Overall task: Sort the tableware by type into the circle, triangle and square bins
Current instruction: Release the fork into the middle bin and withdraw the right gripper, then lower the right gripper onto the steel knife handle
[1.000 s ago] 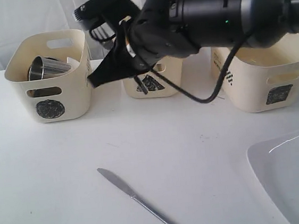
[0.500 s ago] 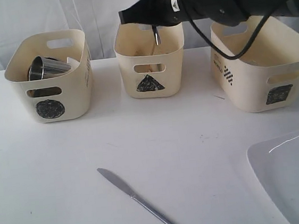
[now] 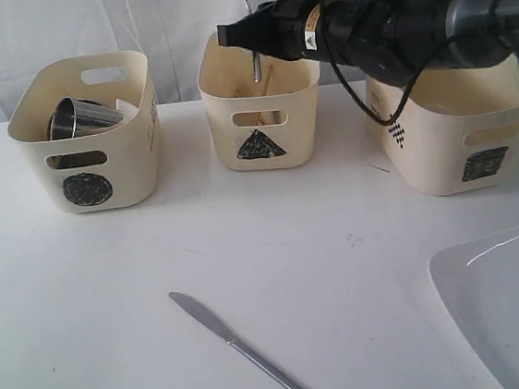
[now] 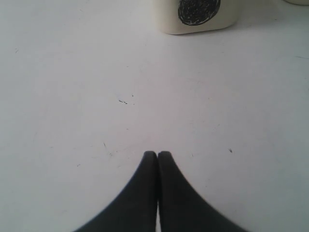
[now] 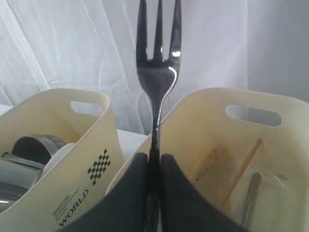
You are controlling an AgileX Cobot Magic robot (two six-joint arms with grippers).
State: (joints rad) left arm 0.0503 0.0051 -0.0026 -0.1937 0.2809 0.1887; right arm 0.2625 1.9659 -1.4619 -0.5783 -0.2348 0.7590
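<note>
R gripper point(image 5: 153, 162) clamps steel fork point(image 5: 157, 72) by handle, tines up, over middle triangle bin point(image 3: 280, 127), prob. to drop w/ other cutlery point(image 5: 251, 193). L gripper point(image 4: 157, 155) clenched, empty.

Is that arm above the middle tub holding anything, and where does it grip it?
Yes: the right pincer holds the steel fork by its upper handle, tines up. The left pincer holds nothing.
</note>
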